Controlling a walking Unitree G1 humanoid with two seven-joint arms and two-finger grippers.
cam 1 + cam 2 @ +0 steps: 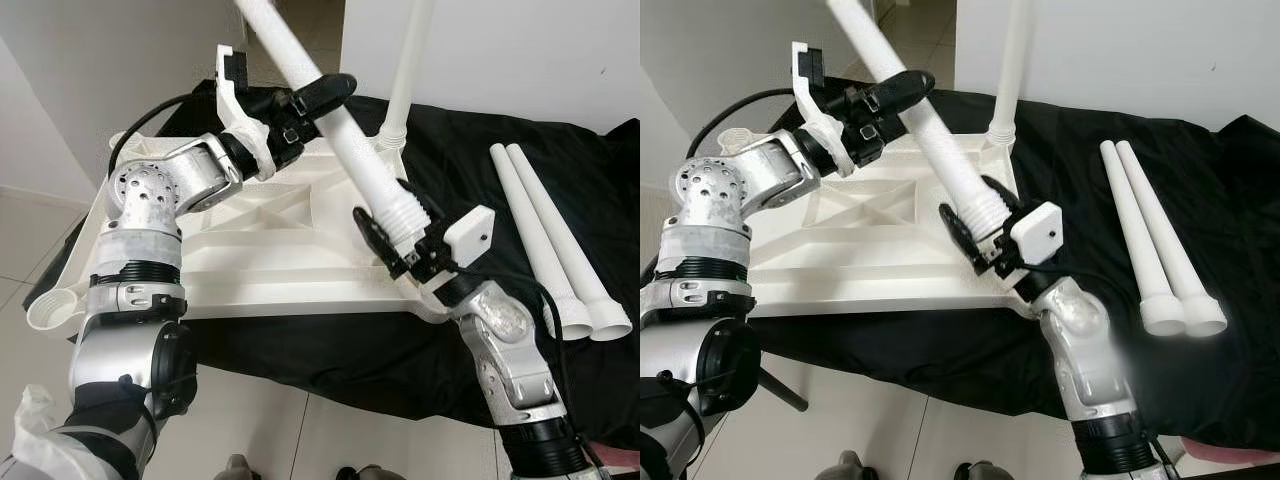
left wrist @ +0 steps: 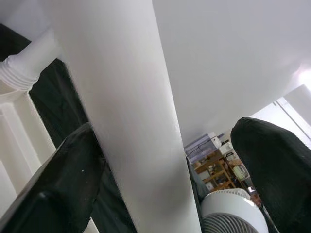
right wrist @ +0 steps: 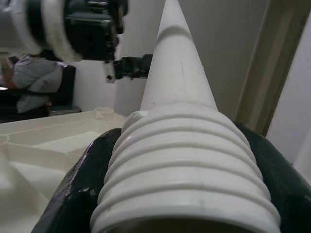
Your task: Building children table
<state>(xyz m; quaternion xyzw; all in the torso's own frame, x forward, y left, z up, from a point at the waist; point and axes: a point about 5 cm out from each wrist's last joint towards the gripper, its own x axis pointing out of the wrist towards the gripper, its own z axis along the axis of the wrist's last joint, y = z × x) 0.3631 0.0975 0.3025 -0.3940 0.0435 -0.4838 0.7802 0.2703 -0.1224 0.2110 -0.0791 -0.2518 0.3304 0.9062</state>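
Note:
An upturned white table top (image 1: 250,250) lies on a black cloth (image 1: 320,350). One white leg (image 1: 410,70) stands upright in its far right corner. A second white leg (image 1: 345,140) hangs tilted over the top, its ribbed threaded end (image 3: 180,160) near the near right corner. My right gripper (image 1: 395,240) is shut on that threaded end. Higher up the shaft, my left gripper (image 1: 335,88) straddles the leg (image 2: 131,121). One finger (image 2: 68,184) touches it and the other finger (image 2: 274,165) stands off with a gap.
Two spare white legs (image 1: 545,240) lie side by side on the cloth at the right. White walls stand close behind the table. Tiled floor (image 1: 250,430) runs in front. A person (image 3: 34,80) sits in the background of the right wrist view.

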